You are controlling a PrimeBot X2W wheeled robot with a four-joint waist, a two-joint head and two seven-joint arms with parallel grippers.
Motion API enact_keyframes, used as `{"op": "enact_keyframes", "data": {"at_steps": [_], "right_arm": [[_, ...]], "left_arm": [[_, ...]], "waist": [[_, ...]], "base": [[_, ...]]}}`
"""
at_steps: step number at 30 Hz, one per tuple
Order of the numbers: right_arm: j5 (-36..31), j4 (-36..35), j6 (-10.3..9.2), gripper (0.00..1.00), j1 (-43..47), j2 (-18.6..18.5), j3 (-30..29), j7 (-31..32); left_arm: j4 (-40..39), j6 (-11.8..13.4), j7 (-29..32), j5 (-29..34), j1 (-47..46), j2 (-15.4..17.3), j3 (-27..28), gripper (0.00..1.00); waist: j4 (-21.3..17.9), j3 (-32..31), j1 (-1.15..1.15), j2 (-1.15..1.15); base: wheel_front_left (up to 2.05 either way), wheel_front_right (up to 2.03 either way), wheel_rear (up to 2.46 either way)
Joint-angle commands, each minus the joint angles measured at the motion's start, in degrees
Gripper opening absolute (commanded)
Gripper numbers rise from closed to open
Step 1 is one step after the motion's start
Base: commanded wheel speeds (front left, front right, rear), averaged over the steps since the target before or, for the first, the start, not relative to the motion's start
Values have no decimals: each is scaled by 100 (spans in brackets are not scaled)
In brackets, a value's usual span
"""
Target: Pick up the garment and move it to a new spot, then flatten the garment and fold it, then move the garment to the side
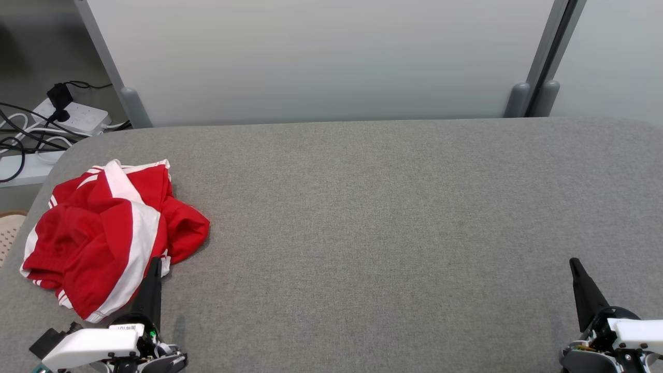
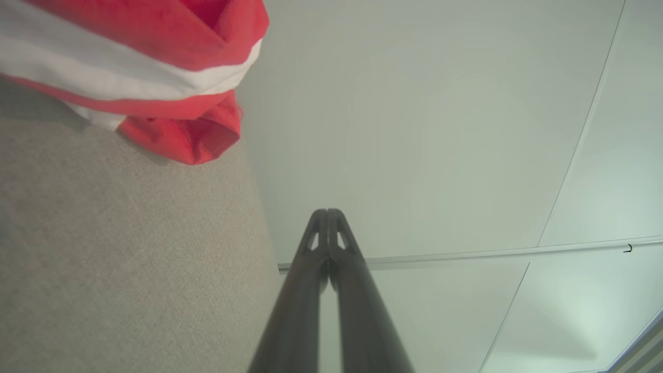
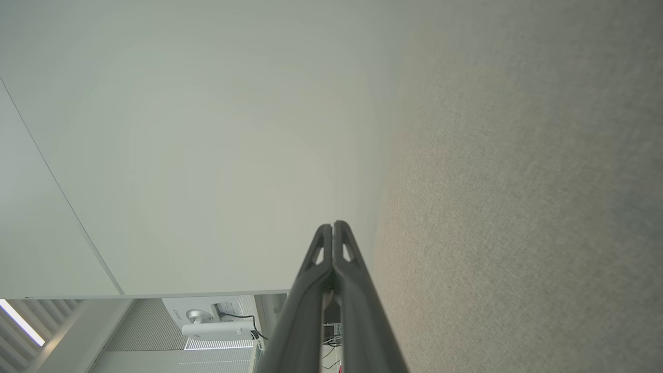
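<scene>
A red garment with white stripes (image 1: 111, 228) lies crumpled at the near left of the grey fabric table (image 1: 388, 217). My left gripper (image 1: 155, 263) sits at the bottom left, shut and empty, its tip right at the garment's near edge. The left wrist view has the garment (image 2: 155, 67) at the upper left, apart from the closed left gripper (image 2: 328, 212). My right gripper (image 1: 574, 263) rests at the bottom right, far from the garment, shut with nothing held. In the right wrist view the right gripper (image 3: 332, 226) has its two fingers pressed together over bare table.
Pale partition panels (image 1: 321, 57) stand along the table's far edge on grey feet. A white power strip with black cables (image 1: 72, 116) lies on the floor beyond the far left corner. The table's middle and right are bare fabric.
</scene>
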Motion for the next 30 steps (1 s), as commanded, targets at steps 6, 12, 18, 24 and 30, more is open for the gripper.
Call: {"op": "enact_keyframes", "data": {"at_steps": [6, 12, 18, 24, 30], "right_arm": [[65, -155, 25, 0, -258, -61, 89, 43], [65, -155, 25, 0, -258, -61, 89, 43], [65, -155, 25, 0, -258, -61, 89, 43], [65, -155, 25, 0, -258, -61, 89, 43], [65, -155, 25, 0, -258, -61, 89, 43]], "left_arm": [[-130, -42, 18, -27, -307, 54, 186, 0], [-130, -42, 18, -27, -307, 54, 186, 0], [-130, -42, 18, -27, -307, 54, 186, 0], [-130, -42, 18, -27, -307, 54, 186, 0], [-130, -42, 18, -27, -307, 54, 186, 0]], "waist": [[0, 0, 0, 0], [0, 0, 0, 0], [0, 0, 0, 0], [0, 0, 0, 0], [0, 0, 0, 0]], "base": [[0, 0, 0], [0, 0, 0], [0, 0, 0], [0, 0, 0], [0, 0, 0]]}}
